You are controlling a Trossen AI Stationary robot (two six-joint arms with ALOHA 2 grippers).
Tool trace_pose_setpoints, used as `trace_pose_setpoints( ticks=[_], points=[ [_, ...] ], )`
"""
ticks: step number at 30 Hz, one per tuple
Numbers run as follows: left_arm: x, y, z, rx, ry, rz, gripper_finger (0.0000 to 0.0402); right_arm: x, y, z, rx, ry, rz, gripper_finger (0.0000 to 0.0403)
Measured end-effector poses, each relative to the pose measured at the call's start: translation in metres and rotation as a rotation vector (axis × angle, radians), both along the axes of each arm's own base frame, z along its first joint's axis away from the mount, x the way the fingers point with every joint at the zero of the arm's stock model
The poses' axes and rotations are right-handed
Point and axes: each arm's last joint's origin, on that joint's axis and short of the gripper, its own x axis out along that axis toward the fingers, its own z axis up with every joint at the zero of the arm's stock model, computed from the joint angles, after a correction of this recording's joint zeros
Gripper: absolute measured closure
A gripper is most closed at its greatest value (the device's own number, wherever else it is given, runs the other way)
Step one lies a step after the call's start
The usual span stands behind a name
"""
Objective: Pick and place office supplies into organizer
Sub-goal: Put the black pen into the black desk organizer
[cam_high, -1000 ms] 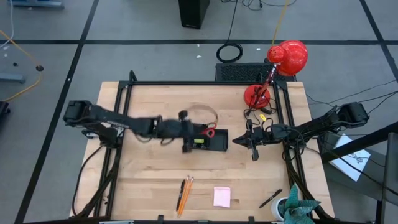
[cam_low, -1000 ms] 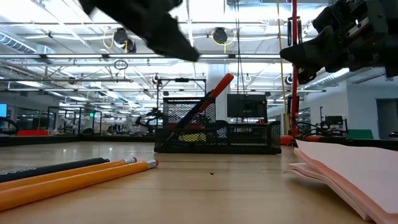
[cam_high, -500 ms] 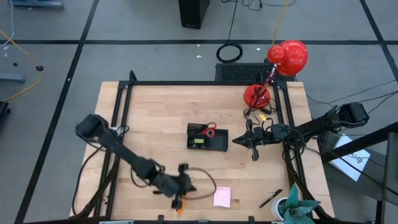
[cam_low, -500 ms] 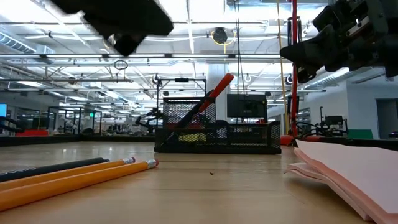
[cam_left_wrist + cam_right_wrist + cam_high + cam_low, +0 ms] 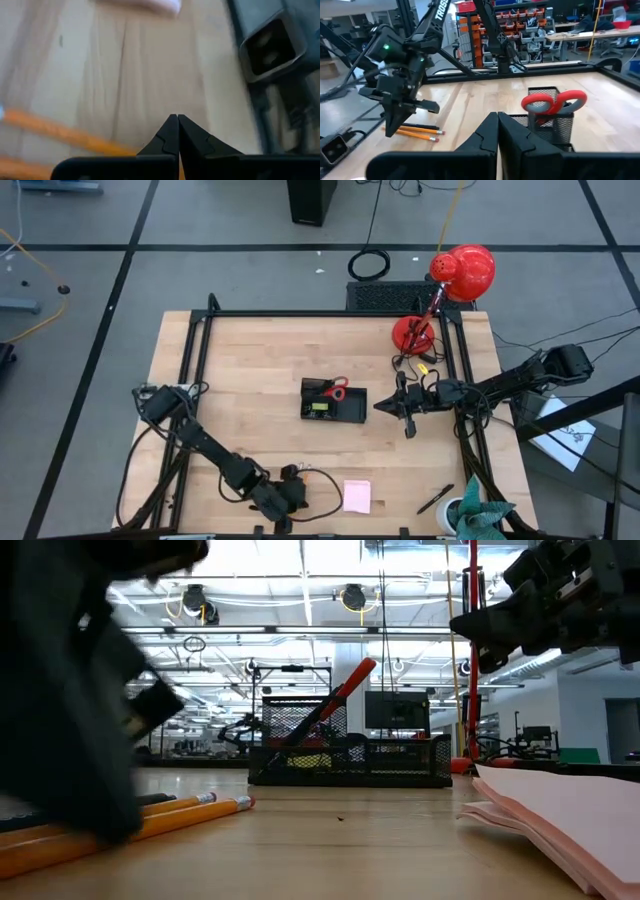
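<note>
My left gripper point(image 5: 292, 496) is low over the table's near edge, shut, with nothing between its fingers point(image 5: 177, 118). It stands right at the orange pencils point(image 5: 418, 131), which lie flat on the wood point(image 5: 190, 814) beside a dark pen; from above it covers them. The black mesh organizer point(image 5: 335, 406) sits mid-table with red-handled scissors point(image 5: 553, 102) leaning in it. The pale pink sticky-note pad point(image 5: 356, 495) lies flat to the right of the left gripper. My right gripper point(image 5: 380, 407) hovers shut just right of the organizer. My left gripper points down at a slant with its fingers shut at the pencils point(image 5: 65, 135). Its tips point(image 5: 388, 132) come down beside their plain ends. Whether they touch a pencil, I cannot tell.
A red desk lamp point(image 5: 452, 288) stands at the far right corner. A dark pen point(image 5: 435, 499) lies near the front right, next to a teal thing point(image 5: 478, 516) at the edge. The black table frame point(image 5: 195, 380) runs along both sides.
My left gripper has swung from beside the organizer toward the table's near edge and sunk to the pencils, turning as it went. The scissors, organizer, pad and pencils have kept their places.
</note>
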Motion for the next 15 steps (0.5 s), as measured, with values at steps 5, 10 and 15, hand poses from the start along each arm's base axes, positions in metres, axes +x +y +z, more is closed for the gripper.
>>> trace_pose_setpoints(
  ticks=[5,10,15],
  points=[
    [-0.007,0.003,-0.007,0.032,0.11,0.049,0.0399,0.0,-0.001,0.0,-0.007,0.005,-0.02,0.0399],
    [-0.012,0.008,-0.01,0.062,0.188,0.072,0.0394,0.0,-0.001,-0.001,-0.003,0.011,-0.019,0.0399],
    [-0.017,0.009,-0.013,0.067,0.255,0.068,0.0398,0.0,-0.001,-0.001,0.008,0.015,-0.019,0.0399]
  ],
)
